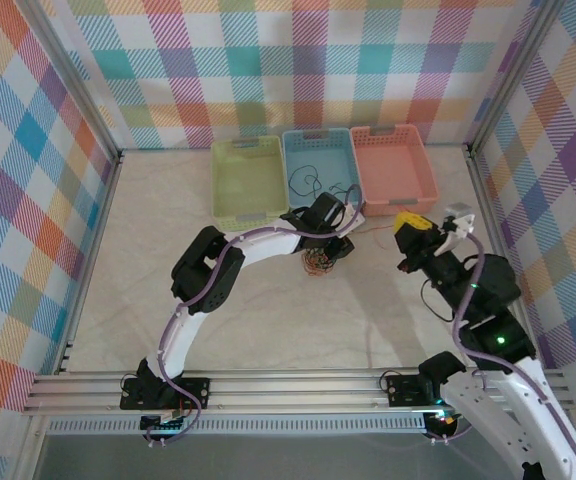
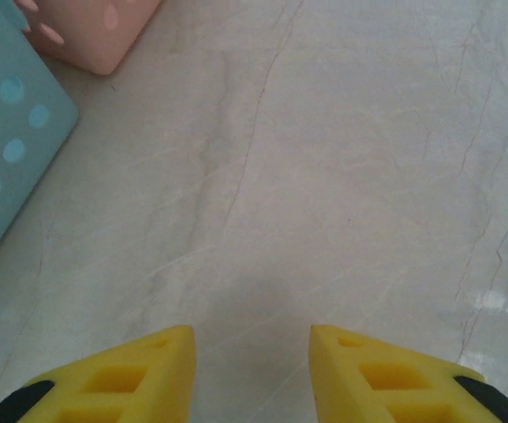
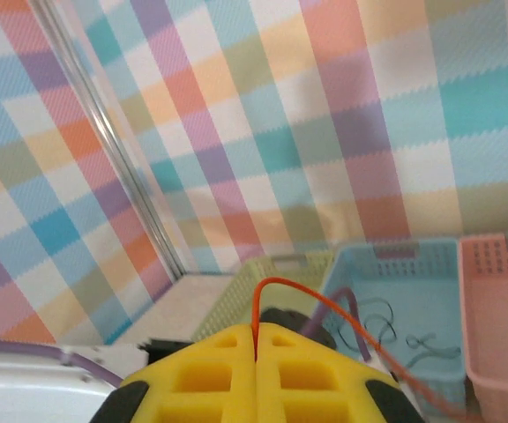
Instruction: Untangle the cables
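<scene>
Enclosed by pastel plaid cloth walls (image 1: pixel 298 60). Floored with pale veined marble tabletop (image 1: pixel 268 310). Along far edge, three perforated plastic baskets side by side: green (image 1: pixel 246 180), blue (image 1: pixel 318 170) with loose black strands (image 1: pixel 308 182) inside, pink (image 1: pixel 393 165). Left gripper (image 2: pixel 250 333) released, yellow fingers spread over bare marble, just beside small tangled knot of orange-red and black cables (image 1: pixel 318 262). Right gripper (image 3: pixel 256 328) clenched on one orange strand (image 3: pixel 280 284), well right of knot.

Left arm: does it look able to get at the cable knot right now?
Likely yes: the knot lies on open table close beside the left tool, which is open over bare table and would have to turn back towards it. The right tool pinches one orange strand.
</scene>
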`<state>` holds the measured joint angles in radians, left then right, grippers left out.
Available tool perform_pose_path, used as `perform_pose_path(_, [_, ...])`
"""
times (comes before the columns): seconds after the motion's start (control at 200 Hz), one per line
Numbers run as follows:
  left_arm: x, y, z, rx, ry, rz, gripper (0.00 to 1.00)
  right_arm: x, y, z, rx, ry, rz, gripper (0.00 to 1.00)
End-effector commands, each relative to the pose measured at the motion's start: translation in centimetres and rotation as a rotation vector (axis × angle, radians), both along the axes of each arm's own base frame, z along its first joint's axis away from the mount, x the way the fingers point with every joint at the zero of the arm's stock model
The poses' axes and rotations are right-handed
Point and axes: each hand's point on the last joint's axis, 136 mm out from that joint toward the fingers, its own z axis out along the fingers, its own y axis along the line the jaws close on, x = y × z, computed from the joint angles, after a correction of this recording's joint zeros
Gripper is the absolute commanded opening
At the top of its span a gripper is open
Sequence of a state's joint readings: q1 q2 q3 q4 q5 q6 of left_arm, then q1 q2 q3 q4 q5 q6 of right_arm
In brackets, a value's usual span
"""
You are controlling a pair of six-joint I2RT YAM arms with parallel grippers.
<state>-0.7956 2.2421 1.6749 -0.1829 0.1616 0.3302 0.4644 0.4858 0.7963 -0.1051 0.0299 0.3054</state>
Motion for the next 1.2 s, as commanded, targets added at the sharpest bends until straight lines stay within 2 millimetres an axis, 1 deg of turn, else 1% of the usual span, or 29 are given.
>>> perform_pose_path(0.0, [0.0, -0.3, -0.8, 0.036, 0.005, 0.014, 0.38, -2.4, -0.8, 3.7, 0.004, -0.089, 0.015, 0.00])
perform_pose_path(0.155, [0.0, -0.2, -0.9, 0.042, 0.008, 0.016, 0.37, -4.5, -2.7, 7.2, 0.017, -0.187, -0.036, 0.00])
perform_pose_path(0.275, [0.0, -0.1, -1.0, 0.049, 0.006, 0.021, 0.37, -5.3, -3.9, 9.3, 0.028, -0.233, -0.084, 0.00])
perform_pose_path(0.36, [0.0, -0.1, -1.0, 0.052, 0.007, 0.019, 0.36, -5.7, -5.4, 10.8, 0.053, -0.260, -0.152, 0.00])
perform_pose_path(0.47, [0.1, 0.1, -1.1, 0.062, 0.006, 0.021, 0.36, -6.7, -7.1, 13.3, 0.106, -0.316, -0.216, 0.00])
perform_pose_path(0.675, [0.1, 0.2, -1.2, 0.074, 0.005, 0.025, 0.36, -6.9, -8.1, 16.1, 0.127, -0.359, -0.269, 0.00])
perform_pose_path(0.72, [0.3, 0.3, -1.2, 0.077, 0.002, 0.030, 0.36, -7.1, -8.5, 16.9, 0.129, -0.371, -0.293, 0.00])
perform_pose_path(0.78, [0.3, 0.3, -1.1, 0.078, -0.002, 0.033, 0.36, -7.2, -9.0, 17.4, 0.136, -0.380, -0.316, 0.00])
perform_pose_path(0.84, [0.3, 0.3, -0.9, 0.073, -0.006, 0.032, 0.36, -6.8, -8.7, 16.8, 0.133, -0.358, -0.305, 0.00])
perform_pose_path(0.89, [0.3, 0.3, -0.9, 0.074, -0.004, 0.032, 0.36, -6.0, -8.1, 15.7, 0.116, -0.311, -0.290, 0.00])
perform_pose_path(1.005, [0.3, 0.3, -0.9, 0.075, -0.004, 0.032, 0.36, -3.3, -6.0, 11.5, 0.072, -0.186, -0.238, 0.00])
perform_pose_path(1.045, [0.3, 0.4, -1.1, 0.078, -0.001, 0.033, 0.36, -2.6, -5.6, 10.2, 0.070, -0.152, -0.228, 0.00])
perform_pose_path(1.07, [0.3, 0.3, -1.0, 0.078, -0.002, 0.031, 0.36, -2.0, -5.2, 9.0, 0.062, -0.121, -0.225, 0.00])
perform_pose_path(1.105, [0.3, 0.4, -1.0, 0.079, 0.000, 0.032, 0.36, -1.4, -4.9, 7.9, 0.054, -0.093, -0.218, 0.00])
perform_pose_path(1.195, [0.3, 0.4, -1.0, 0.080, 0.000, 0.034, 0.36, 0.2, -4.0, 4.2, 0.042, -0.007, -0.211, 0.00])
